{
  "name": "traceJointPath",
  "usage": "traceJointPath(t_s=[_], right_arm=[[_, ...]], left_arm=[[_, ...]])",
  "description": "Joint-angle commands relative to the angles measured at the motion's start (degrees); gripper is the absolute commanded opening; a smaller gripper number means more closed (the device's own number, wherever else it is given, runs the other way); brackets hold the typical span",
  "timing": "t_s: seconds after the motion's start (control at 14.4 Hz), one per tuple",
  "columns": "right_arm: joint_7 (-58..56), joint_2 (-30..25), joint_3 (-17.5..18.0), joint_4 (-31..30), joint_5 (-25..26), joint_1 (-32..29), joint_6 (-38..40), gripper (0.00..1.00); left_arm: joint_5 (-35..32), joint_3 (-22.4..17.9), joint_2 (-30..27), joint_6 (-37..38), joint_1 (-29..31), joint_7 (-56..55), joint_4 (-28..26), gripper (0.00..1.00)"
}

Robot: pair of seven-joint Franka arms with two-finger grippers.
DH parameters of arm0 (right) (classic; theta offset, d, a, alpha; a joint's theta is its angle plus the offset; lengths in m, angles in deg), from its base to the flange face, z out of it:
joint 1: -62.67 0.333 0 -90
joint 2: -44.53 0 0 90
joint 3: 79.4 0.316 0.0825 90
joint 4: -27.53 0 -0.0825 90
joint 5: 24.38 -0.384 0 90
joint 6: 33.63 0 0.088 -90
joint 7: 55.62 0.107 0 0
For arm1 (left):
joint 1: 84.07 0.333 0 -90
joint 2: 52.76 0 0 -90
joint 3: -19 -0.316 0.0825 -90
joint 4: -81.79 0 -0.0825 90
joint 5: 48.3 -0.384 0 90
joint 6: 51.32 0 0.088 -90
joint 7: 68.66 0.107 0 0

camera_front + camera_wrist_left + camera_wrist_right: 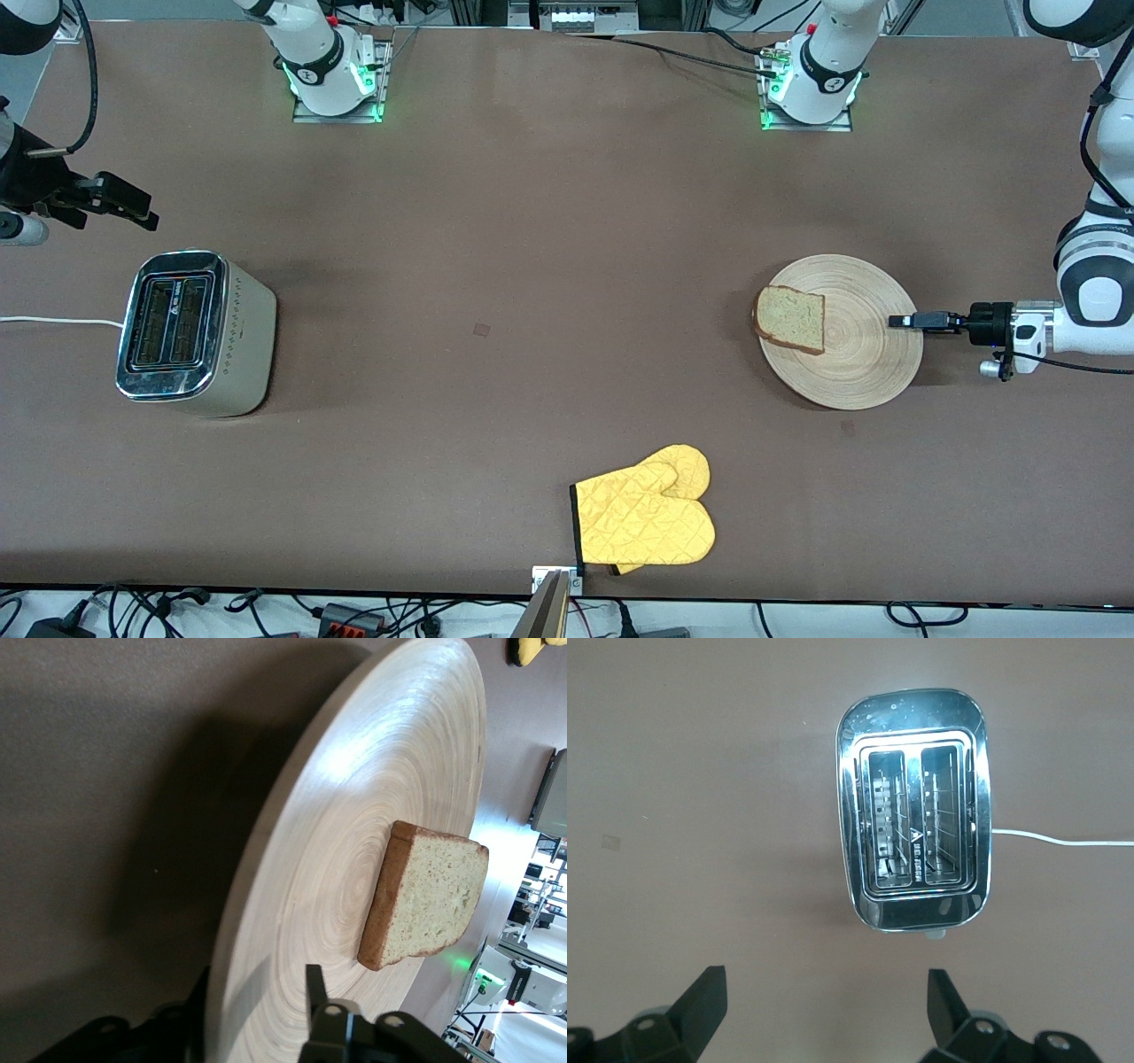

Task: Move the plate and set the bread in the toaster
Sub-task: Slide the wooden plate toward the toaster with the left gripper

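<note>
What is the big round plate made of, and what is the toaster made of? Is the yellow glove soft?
The plate looks like pale wood: fine ring grain, a dull sheen. The toaster seems metal: its top is mirror-shiny chrome, its sides matte beige-silver, though those could be painted or plastic. The yellow oven mitt looks like quilted cloth with stitched diamonds, so probably soft.

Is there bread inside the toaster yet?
No. Both slots of the toaster are empty. The bread lies on the plate.
</note>
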Motion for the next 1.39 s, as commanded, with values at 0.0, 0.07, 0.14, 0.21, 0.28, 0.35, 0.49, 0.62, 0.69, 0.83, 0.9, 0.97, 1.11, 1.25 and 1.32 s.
traceJointPath(t_s=[0.0, 0.07, 0.14, 0.21, 0.28, 0.35, 0.49, 0.62, 0.69, 0.83, 0.9, 0.97, 1.11, 1.25, 1.32], right_arm=[[-0.12, -0.64, 0.62, -0.84, 0.52, -0.61, -0.80, 1.00], [-0.12, -0.64, 0.62, -0.84, 0.52, -0.61, -0.80, 1.00], [-0.12, -0.64, 0.62, -0.84, 0.52, -0.61, -0.80, 1.00], [-0.12, -0.64, 0.62, -0.84, 0.52, -0.61, -0.80, 1.00], [-0.12, -0.56, 0.62, -0.84, 0.52, -0.61, -0.80, 1.00], [-0.12, -0.56, 0.62, -0.84, 0.52, -0.61, -0.80, 1.00], [-0.12, -0.56, 0.62, -0.92, 0.52, -0.61, -0.89, 1.00], [-0.12, -0.56, 0.70, -0.92, 0.52, -0.61, -0.89, 1.00], [-0.12, -0.56, 0.62, -1.01, 0.52, -0.61, -0.89, 1.00], [-0.21, -0.56, 0.62, -1.01, 0.52, -0.61, -0.89, 1.00], [-0.21, -0.56, 0.70, -0.92, 0.52, -0.61, -0.97, 1.00], [-0.21, -0.47, 0.62, -1.01, 0.61, -0.61, -0.89, 1.00], [-0.29, -0.47, 0.62, -1.01, 0.69, -0.61, -0.54, 1.00], [-0.29, 0.23, 0.62, -0.92, 0.69, -0.61, -0.18, 1.00], [-0.29, 0.76, 0.70, -0.92, 0.43, -0.61, -0.18, 1.00]], left_arm=[[3.74, 0.14, 0.90, 3.14, 0.21, 1.47, 0.92, 0.09], [7.93, 0.14, 1.43, 5.16, 0.12, 0.77, 1.18, 0.04], [11.02, 0.05, 1.52, 6.48, -0.31, 0.33, 1.27, 0.01], [11.75, 0.14, 1.52, 6.84, -0.49, -0.89, 1.27, 0.01], [12.45, 0.40, 1.78, 7.11, -1.36, -2.64, 1.19, 0.01], [15.24, 0.40, 2.13, 7.72, -1.89, -4.05, 1.27, 0.01], [19.30, 0.49, 2.31, 8.07, -4.43, -5.64, 1.10, 0.01], [21.49, 0.41, 2.31, 8.16, -8.21, -6.18, 0.92, 0.01], [22.82, 0.49, 2.66, 8.16, -9.97, -6.09, 0.84, 0.01], [24.40, 0.41, 2.75, 7.12, -15.32, -6.09, 1.01, 0.01], [25.89, 0.41, 2.84, 6.59, -17.44, -6.00, 1.01, 0.01], [26.78, 0.40, 2.93, 6.32, -20.59, -5.83, 1.10, 0.01], [30.63, 0.40, 2.93, 3.62, -26.13, -5.13, 1.01, 0.01], [35.72, 0.40, 3.19, 0.26, -32.19, -4.95, 1.18, 0.01], [38.62, 0.40, 3.28, -1.05, -35.27, -4.86, 1.36, 0.00]])
